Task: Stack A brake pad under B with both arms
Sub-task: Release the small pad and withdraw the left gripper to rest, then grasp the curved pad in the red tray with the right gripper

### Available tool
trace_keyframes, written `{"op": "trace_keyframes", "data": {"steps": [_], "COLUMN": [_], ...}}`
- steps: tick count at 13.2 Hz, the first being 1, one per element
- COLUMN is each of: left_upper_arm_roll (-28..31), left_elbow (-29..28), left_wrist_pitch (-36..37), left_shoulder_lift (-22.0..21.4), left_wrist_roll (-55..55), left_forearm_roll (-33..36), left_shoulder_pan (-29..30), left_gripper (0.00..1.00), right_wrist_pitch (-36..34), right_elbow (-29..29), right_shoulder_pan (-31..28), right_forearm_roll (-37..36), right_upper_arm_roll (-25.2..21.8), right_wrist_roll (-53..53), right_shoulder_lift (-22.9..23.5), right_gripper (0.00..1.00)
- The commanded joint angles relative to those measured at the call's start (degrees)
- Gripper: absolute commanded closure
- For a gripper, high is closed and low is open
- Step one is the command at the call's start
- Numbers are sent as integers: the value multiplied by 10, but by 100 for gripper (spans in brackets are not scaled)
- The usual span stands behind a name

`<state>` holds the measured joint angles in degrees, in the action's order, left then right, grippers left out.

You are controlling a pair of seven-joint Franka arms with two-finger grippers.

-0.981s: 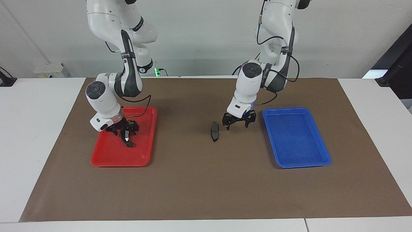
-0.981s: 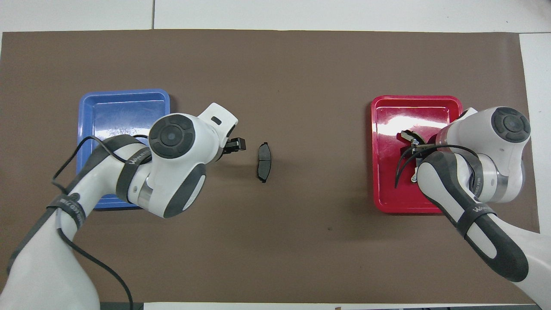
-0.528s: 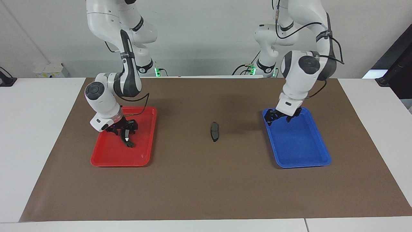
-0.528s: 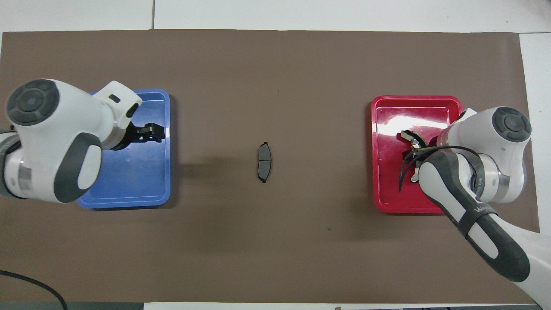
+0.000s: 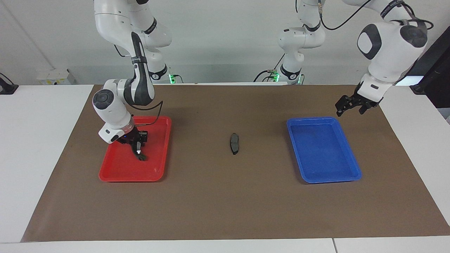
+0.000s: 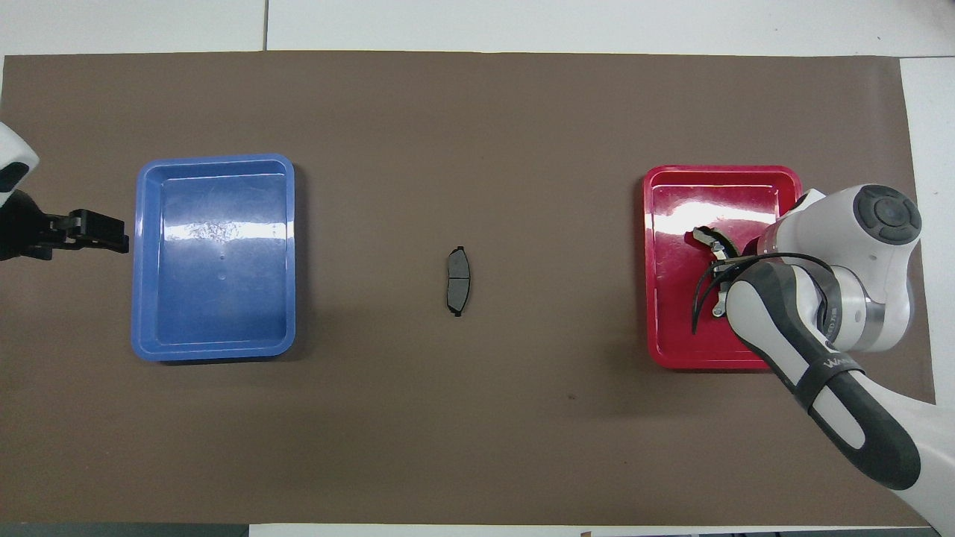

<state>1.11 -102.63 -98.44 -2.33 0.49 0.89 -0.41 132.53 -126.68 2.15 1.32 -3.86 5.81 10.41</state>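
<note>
The A brake pad (image 5: 234, 143), short, flat and dark grey, lies on the brown mat midway between the two trays; it also shows in the overhead view (image 6: 456, 281). B (image 5: 141, 155), the curved black piece with a silver strip, lies in the red tray (image 5: 116, 174); in the overhead view B (image 6: 707, 239) is partly under the right arm. My right gripper (image 5: 136, 143) is down in the red tray with its fingers closing on B. My left gripper (image 5: 349, 111) is open, empty and raised over the mat beside the blue tray (image 5: 330, 177).
The blue tray (image 6: 149, 261) holds nothing and stands toward the left arm's end of the table. The red tray (image 6: 664, 335) stands toward the right arm's end. The brown mat (image 6: 477, 418) covers the table between white edges.
My left gripper has drawn away from the A brake pad, risen and swung across the blue tray to the mat beside it. My right gripper's fingers have narrowed on B.
</note>
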Motion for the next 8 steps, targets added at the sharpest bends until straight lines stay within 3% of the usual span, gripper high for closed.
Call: {"op": "trace_keyframes", "data": {"steps": [1, 4, 8], "left_upper_arm_roll": [-6, -6, -6], "left_elbow": [101, 115, 82], "left_wrist_pitch": [89, 113, 106], "left_shoulder_lift": [35, 36, 20], "left_wrist_roll": [19, 21, 16], "left_forearm_roll": [-5, -5, -5], "left_shoulder_pan": [10, 6, 1], "left_gripper": [0, 0, 0], "right_wrist_pitch": [-46, -80, -175], "right_elbow": [26, 52, 139], "right_shoulder_pan": [1, 5, 82], "right_forearm_roll": [10, 10, 10], "right_upper_arm_roll": [2, 5, 6], "right_wrist_roll": [-28, -47, -169], "right_shoulder_lift": [-9, -12, -9], "right_gripper": [100, 100, 100]}}
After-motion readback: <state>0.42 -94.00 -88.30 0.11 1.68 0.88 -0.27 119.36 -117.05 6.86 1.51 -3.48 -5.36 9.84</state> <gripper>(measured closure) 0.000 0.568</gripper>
